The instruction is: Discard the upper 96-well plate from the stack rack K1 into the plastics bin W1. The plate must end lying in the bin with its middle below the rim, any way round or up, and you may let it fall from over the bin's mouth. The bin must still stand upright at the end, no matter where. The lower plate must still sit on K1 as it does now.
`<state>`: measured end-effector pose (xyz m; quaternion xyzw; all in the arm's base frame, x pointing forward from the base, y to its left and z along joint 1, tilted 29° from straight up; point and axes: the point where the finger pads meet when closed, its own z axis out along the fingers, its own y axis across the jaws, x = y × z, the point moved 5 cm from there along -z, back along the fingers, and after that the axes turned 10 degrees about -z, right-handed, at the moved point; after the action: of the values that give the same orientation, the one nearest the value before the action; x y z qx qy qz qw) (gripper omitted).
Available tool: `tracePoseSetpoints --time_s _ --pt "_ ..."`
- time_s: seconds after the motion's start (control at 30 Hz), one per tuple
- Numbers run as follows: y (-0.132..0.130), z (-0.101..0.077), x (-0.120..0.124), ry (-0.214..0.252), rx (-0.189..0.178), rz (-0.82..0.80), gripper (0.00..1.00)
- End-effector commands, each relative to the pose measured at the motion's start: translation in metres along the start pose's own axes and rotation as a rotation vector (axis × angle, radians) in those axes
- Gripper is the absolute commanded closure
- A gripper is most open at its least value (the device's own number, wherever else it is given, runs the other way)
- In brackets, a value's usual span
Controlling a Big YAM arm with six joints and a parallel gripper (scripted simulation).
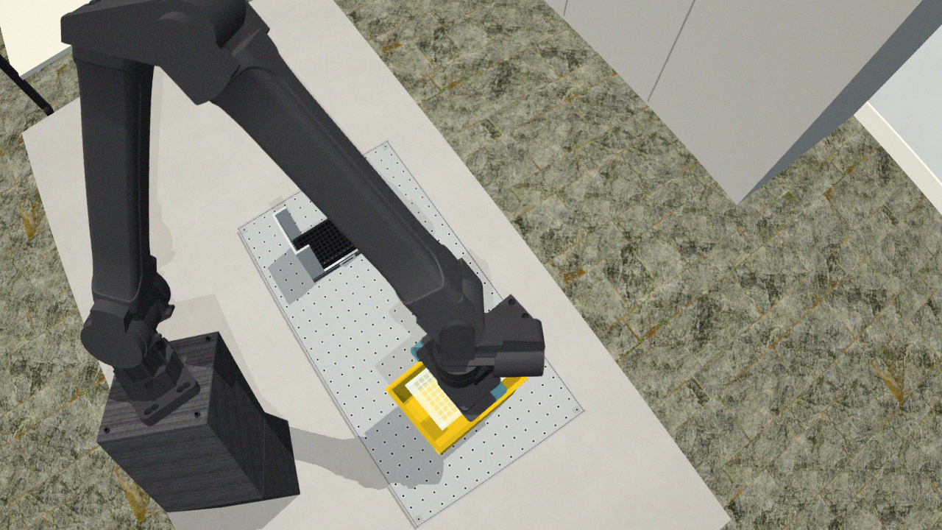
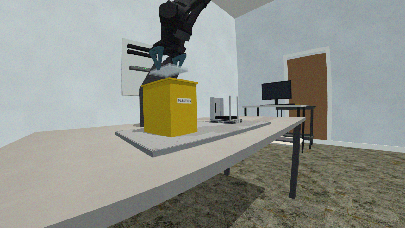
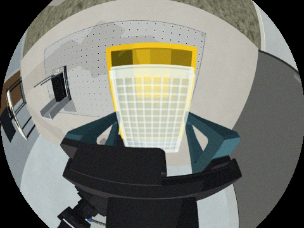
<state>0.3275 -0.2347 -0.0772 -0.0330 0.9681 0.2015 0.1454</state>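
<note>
My square yellow plastics bin stands upright on the perforated board. Above its mouth I hold the clear gridded 96-well plate flat, long axis running out from my wrist. My gripper stands wide, teal fingers clamped on the plate's long sides.

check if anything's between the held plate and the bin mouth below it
Nothing visible is. The gripper holds the clear plate just above the yellow bin, apart from its rim. In the top view the plate lies over the open mouth, inside the rim.
</note>
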Motion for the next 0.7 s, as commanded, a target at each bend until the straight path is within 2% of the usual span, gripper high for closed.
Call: tracePoseSetpoints --time_s 0.0,0.67 --pt "0.006 -0.0055 -0.0103 -0.01 0.013 -0.018 1.0" --pt "0.0017 -0.0064 -0.0156 -0.014 0.017 -0.022 1.0"
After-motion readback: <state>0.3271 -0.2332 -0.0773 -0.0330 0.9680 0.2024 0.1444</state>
